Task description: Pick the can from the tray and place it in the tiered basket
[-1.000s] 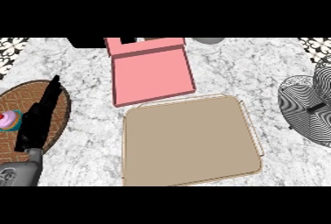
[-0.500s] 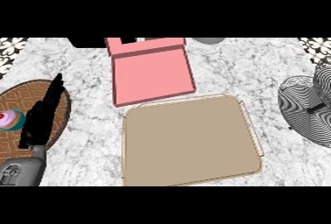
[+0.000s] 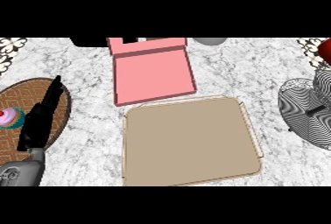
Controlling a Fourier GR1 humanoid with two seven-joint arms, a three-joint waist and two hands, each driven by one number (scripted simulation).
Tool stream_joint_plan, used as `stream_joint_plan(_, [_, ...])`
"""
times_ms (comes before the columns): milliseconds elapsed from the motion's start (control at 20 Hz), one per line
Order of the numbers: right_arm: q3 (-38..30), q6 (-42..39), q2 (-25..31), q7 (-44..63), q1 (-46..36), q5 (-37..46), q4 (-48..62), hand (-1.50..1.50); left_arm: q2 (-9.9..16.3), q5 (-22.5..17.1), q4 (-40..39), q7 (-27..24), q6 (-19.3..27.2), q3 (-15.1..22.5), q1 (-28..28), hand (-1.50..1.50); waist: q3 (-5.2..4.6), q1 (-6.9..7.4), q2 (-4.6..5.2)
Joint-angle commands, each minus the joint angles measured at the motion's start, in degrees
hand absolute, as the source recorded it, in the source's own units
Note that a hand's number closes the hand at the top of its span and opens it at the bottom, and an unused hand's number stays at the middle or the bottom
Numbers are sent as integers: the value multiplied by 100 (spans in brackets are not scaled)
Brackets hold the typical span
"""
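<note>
The beige square tray (image 3: 191, 142) lies flat in the middle of the marbled worktop (image 3: 258, 74), with bare marble on its left and right sides. Its raised rim almost meets the pink box (image 3: 152, 72) just behind it. No can shows on the tray. Left of the tray, the left hand (image 3: 40, 118) lies with straight black fingers (image 3: 50, 94) over a brown woven round plate (image 3: 26, 94) bearing a cupcake (image 3: 9, 117). Right of the tray stands the striped wire tiered basket (image 3: 310, 116).
</note>
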State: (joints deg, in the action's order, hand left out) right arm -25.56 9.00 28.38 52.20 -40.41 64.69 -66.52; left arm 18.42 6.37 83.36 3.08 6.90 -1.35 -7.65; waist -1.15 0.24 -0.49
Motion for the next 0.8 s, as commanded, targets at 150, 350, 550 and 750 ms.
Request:
stream_joint_plan(150, [187, 427, -252, 657, 518, 388, -1295, -150, 34, -40, -33, -176, -145, -138, 142, 0, 110, -51, 28])
stream_joint_plan(350, [-195, 167, 199, 776, 632, 305, -1694, -150, 7, -88, -2, -169, -137, -270, 106, 0, 111, -52, 33])
stream_joint_plan(550, [-653, -608, -54, 1354, 1305, -83, -3265, -150, -60, 83, 189, 70, 13, -158, 208, 0, 112, -196, -22])
stream_joint_plan(750, [-973, -1270, -453, 1606, 1894, -455, -4621, -150, -144, 221, 300, 390, 80, -23, 96, 0, 113, -234, -29])
